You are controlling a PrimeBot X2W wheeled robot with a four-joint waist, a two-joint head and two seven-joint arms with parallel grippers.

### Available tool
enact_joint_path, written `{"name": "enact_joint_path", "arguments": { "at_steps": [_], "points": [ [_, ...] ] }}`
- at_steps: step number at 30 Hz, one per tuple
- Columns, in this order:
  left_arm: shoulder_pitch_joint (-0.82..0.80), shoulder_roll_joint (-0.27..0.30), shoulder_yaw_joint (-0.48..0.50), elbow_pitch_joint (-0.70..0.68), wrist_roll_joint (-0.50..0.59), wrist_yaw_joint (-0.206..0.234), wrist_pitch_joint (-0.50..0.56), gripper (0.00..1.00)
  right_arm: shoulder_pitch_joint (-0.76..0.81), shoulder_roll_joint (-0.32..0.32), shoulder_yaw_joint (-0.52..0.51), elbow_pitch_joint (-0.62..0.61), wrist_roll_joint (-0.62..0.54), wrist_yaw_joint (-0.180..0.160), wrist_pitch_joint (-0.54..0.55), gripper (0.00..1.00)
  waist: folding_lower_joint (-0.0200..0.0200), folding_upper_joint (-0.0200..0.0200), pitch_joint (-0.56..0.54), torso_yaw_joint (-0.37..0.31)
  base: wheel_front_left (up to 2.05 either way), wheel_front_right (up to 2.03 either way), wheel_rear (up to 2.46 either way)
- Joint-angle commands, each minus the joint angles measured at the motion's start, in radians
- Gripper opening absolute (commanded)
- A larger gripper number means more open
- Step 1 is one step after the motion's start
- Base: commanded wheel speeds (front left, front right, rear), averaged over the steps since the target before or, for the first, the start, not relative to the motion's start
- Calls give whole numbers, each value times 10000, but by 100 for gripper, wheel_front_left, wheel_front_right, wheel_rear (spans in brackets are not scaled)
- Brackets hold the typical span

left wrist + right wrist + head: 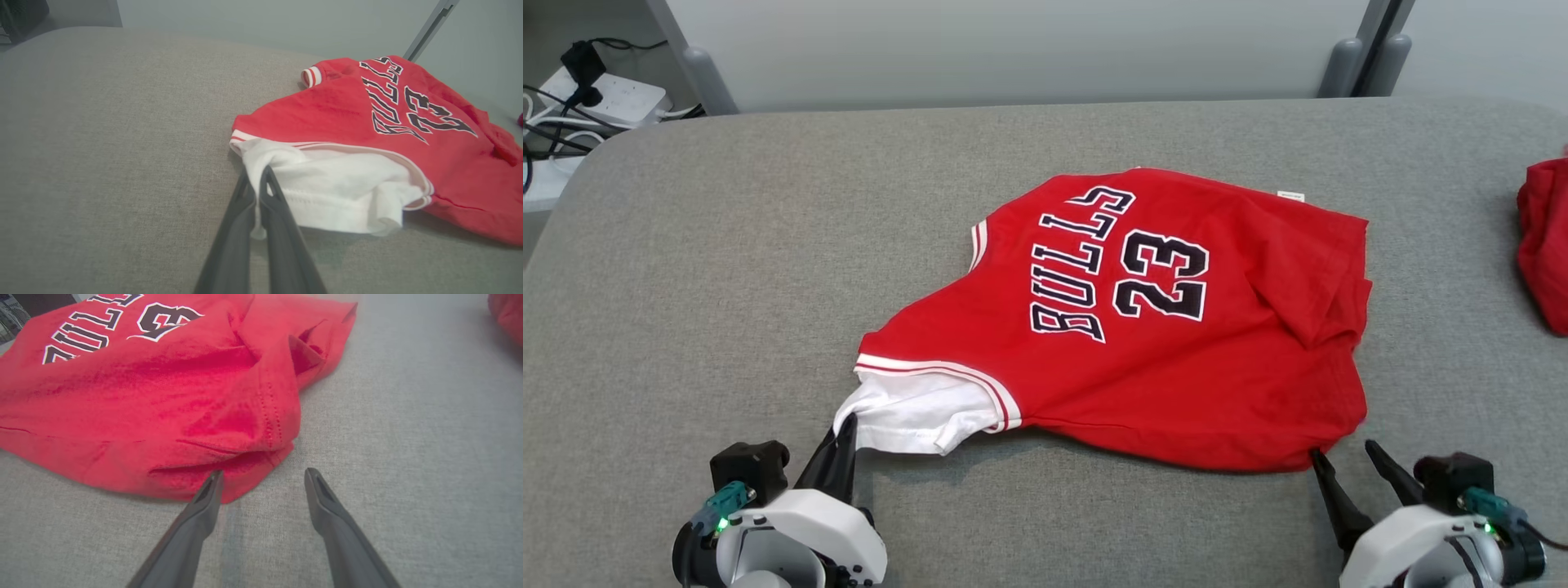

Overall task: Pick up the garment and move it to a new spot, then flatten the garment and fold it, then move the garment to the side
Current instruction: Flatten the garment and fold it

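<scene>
Currently left gripper (847, 425) is clamped tight on the shirt's (1176, 367) white sleeve (915, 412) edge — thin bite, prob slips w/ a hard pull. The right gripper (1343, 451) gapes wide, holding nothing; red hem corner (253, 486) only just reaches its nearer fingertip (212, 484) — closing here could miss, so shirt lifts lopsided.

Left gripper (847, 422) lower left, fingers (282, 245) pinched together; right gripper (1343, 449) lower right, fingers spread.

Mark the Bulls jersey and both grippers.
Bulls jersey (1176, 392), head view, plain red cloth, near side.
left gripper (256, 175), left wrist view, tips shut on the jersey.
right gripper (264, 473), right wrist view, between open tips.
</scene>
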Motion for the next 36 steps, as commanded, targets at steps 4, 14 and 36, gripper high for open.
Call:
{"name": "enact_joint_path", "arguments": {
  "at_steps": [4, 14, 36],
  "points": [
    [-425, 335, 345, -349, 120, 184, 6, 0, -879, -467, 846, 539, 431, 12, -317, 100, 0, 0, 118, 138, 0, 0, 0],
    [-650, 410, 291, -432, 122, 202, 24, 0, -2078, -783, 2787, 1769, 1635, 12, -580, 20, 0, 0, 261, 369, 0, 0, 0],
    [-409, 400, 624, -2094, -593, -116, -411, 0, -175, -2687, 544, -2891, 1825, 12, -625, 0, 0, 0, -541, -183, 0, 0, 0]
  ]
}}
